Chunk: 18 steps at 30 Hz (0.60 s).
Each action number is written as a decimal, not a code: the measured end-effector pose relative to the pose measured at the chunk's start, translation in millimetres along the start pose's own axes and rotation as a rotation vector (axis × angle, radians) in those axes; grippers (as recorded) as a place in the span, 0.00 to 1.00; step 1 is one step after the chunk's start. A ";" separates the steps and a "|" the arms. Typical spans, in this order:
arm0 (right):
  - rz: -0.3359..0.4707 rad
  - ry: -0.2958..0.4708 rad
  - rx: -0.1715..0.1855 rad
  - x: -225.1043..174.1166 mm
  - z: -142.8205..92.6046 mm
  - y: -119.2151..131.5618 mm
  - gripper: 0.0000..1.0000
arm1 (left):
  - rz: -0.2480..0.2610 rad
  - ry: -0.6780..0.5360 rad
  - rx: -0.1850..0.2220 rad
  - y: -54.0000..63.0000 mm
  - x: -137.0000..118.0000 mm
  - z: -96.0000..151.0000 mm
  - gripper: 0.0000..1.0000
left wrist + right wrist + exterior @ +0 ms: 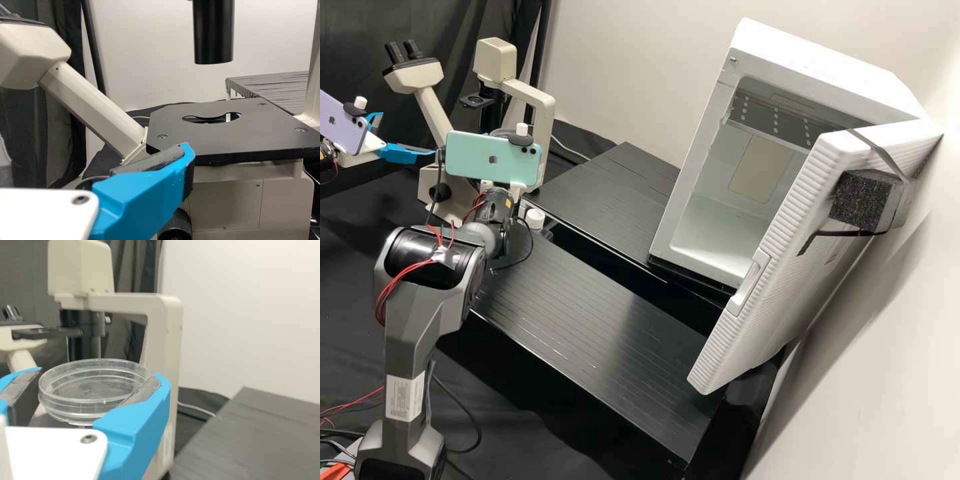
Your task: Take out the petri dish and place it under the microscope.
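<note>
Petri dish out, pinched in my right gripper — I've yet to place it under the microscope. My left gripper sits spread.

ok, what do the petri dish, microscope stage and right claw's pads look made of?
Petri dish: clear, glossy; plastic or glass, see-through walls don't settle it.
Microscope stage: satin black, probably coated metal; flat plate, screws set in.
Right claw's pads: dull dark grey, maybe rubber or tape; surface looks uneven.
</note>
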 end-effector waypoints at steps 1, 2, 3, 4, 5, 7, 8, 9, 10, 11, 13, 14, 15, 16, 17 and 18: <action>0.001 0.006 -0.001 4.3 -1.2 -0.7 0.00 | 0.000 0.000 0.000 0.0 0.0 0.0 1.00; -0.002 0.006 -0.001 7.8 -1.2 -1.7 0.00 | 0.000 0.000 0.000 0.0 0.0 0.0 1.00; -0.007 0.005 -0.001 12.4 -1.8 -3.4 0.00 | 0.000 0.000 0.000 0.0 0.0 0.0 1.00; -0.014 0.002 0.002 16.2 -2.0 -5.7 0.00 | 0.000 0.000 0.000 0.0 0.0 0.0 1.00; -0.025 -0.007 0.003 22.6 -0.9 -9.3 0.00 | 0.000 0.000 0.000 0.0 0.0 0.0 1.00; -0.043 -0.027 -0.003 30.6 1.1 -15.4 0.00 | 0.000 0.000 0.000 0.0 0.0 0.0 1.00; -0.056 -0.038 -0.009 35.1 2.1 -19.9 0.00 | 0.000 0.000 0.000 0.0 0.0 0.0 1.00; -0.067 -0.045 -0.018 38.7 2.4 -24.0 0.00 | 0.000 0.000 0.000 0.0 0.0 0.0 1.00; -0.082 -0.055 -0.025 42.6 4.2 -29.3 0.00 | 0.000 0.000 0.000 0.0 0.0 0.0 1.00; -0.097 -0.065 -0.036 47.2 5.1 -34.4 0.00 | 0.000 0.000 0.000 0.0 0.0 0.0 1.00; -0.118 -0.081 -0.052 56.3 5.7 -43.3 0.00 | 0.000 0.000 0.000 0.0 0.0 0.0 1.00; -0.129 -0.089 -0.062 60.8 6.7 -48.3 0.00 | 0.000 0.000 0.000 0.0 0.0 0.0 1.00; -0.142 -0.096 -0.072 65.9 6.5 -54.5 0.00 | 0.000 0.000 0.000 0.0 0.0 0.0 1.00; -0.150 -0.105 -0.080 68.5 7.4 -56.9 0.00 | 0.000 0.000 0.000 0.0 0.0 0.0 1.00; -0.158 -0.109 -0.085 72.0 6.5 -61.1 0.00 | 0.000 0.000 0.000 0.0 0.0 0.0 1.00; -0.170 -0.115 -0.095 78.2 7.0 -66.3 0.00 | 0.000 0.000 0.000 0.0 0.0 0.0 1.00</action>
